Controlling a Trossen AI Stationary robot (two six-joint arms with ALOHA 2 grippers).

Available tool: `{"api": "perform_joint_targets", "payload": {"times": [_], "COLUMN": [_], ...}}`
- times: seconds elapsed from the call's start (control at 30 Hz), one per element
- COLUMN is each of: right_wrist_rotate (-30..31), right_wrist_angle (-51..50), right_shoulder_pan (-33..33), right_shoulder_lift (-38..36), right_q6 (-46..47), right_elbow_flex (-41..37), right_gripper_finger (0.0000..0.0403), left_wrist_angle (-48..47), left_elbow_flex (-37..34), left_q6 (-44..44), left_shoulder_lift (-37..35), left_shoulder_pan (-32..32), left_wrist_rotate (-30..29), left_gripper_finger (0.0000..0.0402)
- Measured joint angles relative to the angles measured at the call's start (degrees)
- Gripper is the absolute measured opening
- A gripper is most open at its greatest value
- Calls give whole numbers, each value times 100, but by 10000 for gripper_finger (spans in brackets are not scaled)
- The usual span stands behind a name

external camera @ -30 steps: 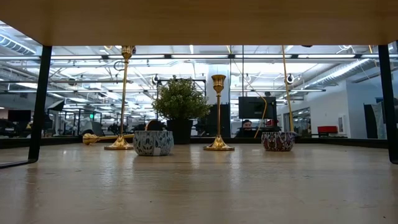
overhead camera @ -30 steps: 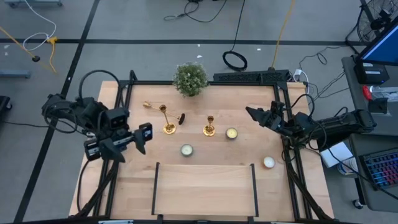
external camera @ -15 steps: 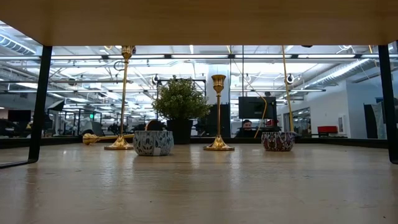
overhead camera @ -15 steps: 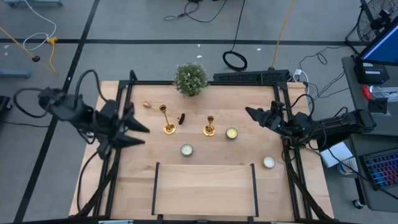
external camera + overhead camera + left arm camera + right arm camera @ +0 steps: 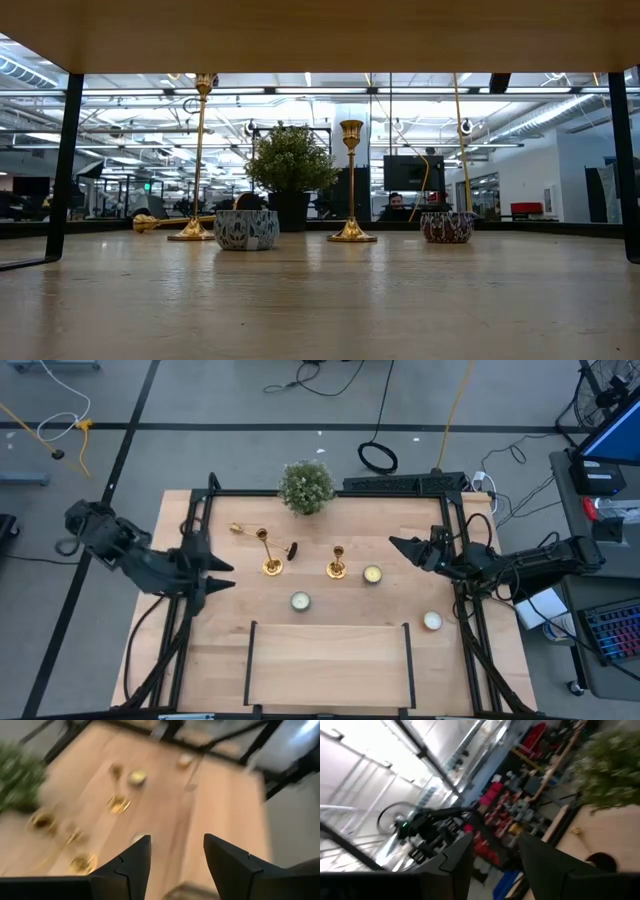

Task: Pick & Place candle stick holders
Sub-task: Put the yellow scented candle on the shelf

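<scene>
1. Ahead of left gripper (image 5: pixel 222 573), jaws apart, empty: upright candle stick holders (image 5: pixel 271 553), one lying flat.
2. Approach level, straddle stem, avoid tealight (image 5: pixel 300 601).
3. Right gripper (image 5: pixel 400 546): apart, waiting.

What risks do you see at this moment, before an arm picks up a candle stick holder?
1. The tall candle stick holder stands close to the lying candle stick holder; the open left gripper may knock it over.
2. The tealight sits beside the short candle stick holder; the right gripper could push it.
</scene>
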Motion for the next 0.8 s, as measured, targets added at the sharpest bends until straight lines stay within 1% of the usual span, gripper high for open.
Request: {"api": "perform_joint_targets", "payload": {"times": [0.1,0.17,0.37,0.47,0.57,0.67,0.73,0.8], "right_wrist_rotate": [156,146,142,144,211,245,67,-95], "right_wrist_angle": [6,14,-7,-112,-539,-1293,-1704,-1875], "right_shoulder_pan": [-7,-34,-44,-44,-63,-63,-66,-64], "right_shoulder_lift": [0,2,2,0,-2,0,0,2], "right_q6": [-4,-2,-2,60,486,1300,1576,1628], "right_elbow_flex": [0,0,0,0,0,0,0,0], "right_gripper_finger": [157,157,157,157,157,158,162,168], "left_wrist_angle": [-648,-793,-615,-411,-198,-9,103,256], "left_elbow_flex": [-1,-13,-258,-488,-697,-937,-1093,-1247], "left_q6": [-545,-719,-807,-806,-852,-964,-1031,-1076], "left_shoulder_lift": [145,244,424,489,542,584,574,570], "left_shoulder_pan": [0,0,0,0,0,0,0,0], "left_wrist_rotate": [-10,-47,-280,-237,-195,-17,110,212], "left_gripper_finger": [186,186,186,186,186,186,186,186]}}
